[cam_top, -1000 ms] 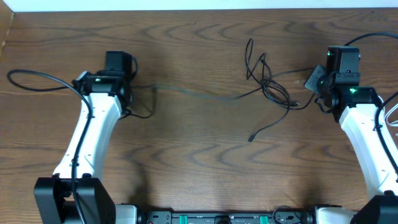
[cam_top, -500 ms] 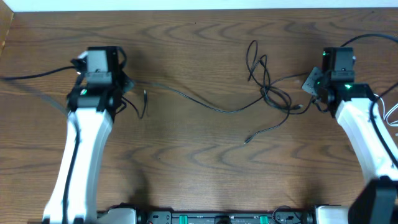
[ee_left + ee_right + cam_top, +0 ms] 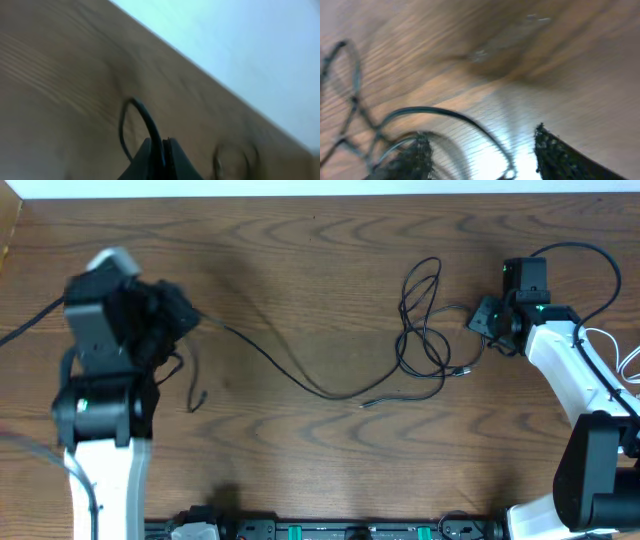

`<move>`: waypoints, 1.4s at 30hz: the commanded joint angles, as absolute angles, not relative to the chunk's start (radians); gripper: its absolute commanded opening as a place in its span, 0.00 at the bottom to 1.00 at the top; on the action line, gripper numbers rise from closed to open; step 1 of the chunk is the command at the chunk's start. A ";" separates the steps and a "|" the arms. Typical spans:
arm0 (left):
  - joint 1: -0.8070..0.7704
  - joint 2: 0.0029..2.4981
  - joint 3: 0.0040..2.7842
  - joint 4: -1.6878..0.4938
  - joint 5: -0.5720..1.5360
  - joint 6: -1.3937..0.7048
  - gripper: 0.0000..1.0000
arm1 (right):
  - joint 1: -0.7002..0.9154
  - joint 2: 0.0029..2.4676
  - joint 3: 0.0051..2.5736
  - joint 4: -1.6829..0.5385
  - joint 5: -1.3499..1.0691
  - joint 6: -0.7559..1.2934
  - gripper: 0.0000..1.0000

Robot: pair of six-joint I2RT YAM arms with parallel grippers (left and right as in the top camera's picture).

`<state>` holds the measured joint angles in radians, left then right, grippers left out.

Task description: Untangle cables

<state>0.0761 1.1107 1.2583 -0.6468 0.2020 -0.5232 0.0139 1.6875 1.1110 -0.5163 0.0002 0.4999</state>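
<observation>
On the dark brown, wood-grained table (image 3: 300, 470), the left arm (image 3: 100, 420), white-shelled with black joints, rises close to the overhead camera. Only the left wrist view shows its grip: the left gripper (image 3: 161, 152) has its two dark jaws pressed together on a thin black cable (image 3: 270, 360), which curls up from between them in a smooth round loop. From above, that glossy, flexible cable leaves the gripper and sags rightward across the bare wood, while a short end with a small plug (image 3: 192, 405) hangs beside the arm.

The long run rises into a knot of narrow black loops (image 3: 422, 330) right of centre; we cannot count the separate cords inside it.

Just beside the knot sits the right gripper (image 3: 481, 134). Its wrist view, blurred, shows two rough, dark fingers (image 3: 417, 157) standing well apart, with an arc of black cable lying on the wood between them, clamped by neither. At the right edge of the overhead view lies one thin white cord (image 3: 628, 363).
</observation>
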 commanded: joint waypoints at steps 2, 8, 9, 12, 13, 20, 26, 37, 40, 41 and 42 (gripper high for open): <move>0.073 1.197 1.270 -0.638 0.635 -0.282 0.08 | 0.005 1.624 1.118 -0.473 -0.364 0.409 0.70; 0.073 1.265 1.270 -0.622 0.883 -0.083 0.08 | 0.031 1.615 1.118 -0.430 -0.700 0.399 0.72; 0.073 1.276 1.269 -0.622 0.883 -0.082 0.08 | 0.045 1.615 1.118 -0.432 -0.705 0.398 0.67; 0.073 1.308 1.269 -0.623 0.883 -0.082 0.08 | 0.105 1.618 1.115 -0.447 -0.649 0.395 0.58; 0.073 1.318 1.269 -0.623 0.883 -0.083 0.08 | 0.131 1.622 1.114 -0.458 -0.623 0.395 0.58; 0.073 1.352 1.268 -0.635 0.882 -0.083 0.08 | 0.307 1.636 1.111 -0.555 -0.347 0.522 0.52; 0.073 1.352 1.267 -0.639 0.882 -0.083 0.08 | 0.417 1.679 1.110 -0.576 -0.109 0.659 0.46; 0.073 1.352 1.267 -0.657 0.878 -0.083 0.08 | 0.458 1.827 1.111 -0.592 -0.071 0.781 0.40; 0.073 1.352 1.267 -0.657 0.878 -0.083 0.08 | 0.458 1.827 1.111 -0.616 -0.041 0.781 0.46; 0.073 1.352 1.267 -0.657 0.878 -0.083 0.08 | 0.458 1.827 1.111 -0.624 -0.034 0.781 0.46; 0.073 1.352 1.267 -0.657 0.878 -0.083 0.08 | 0.458 1.827 1.111 -0.632 -0.028 0.782 0.47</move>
<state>0.0750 1.3548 1.2583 -0.6544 0.8627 -0.0998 0.4530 1.8278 1.1110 -0.6212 -0.0742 0.7597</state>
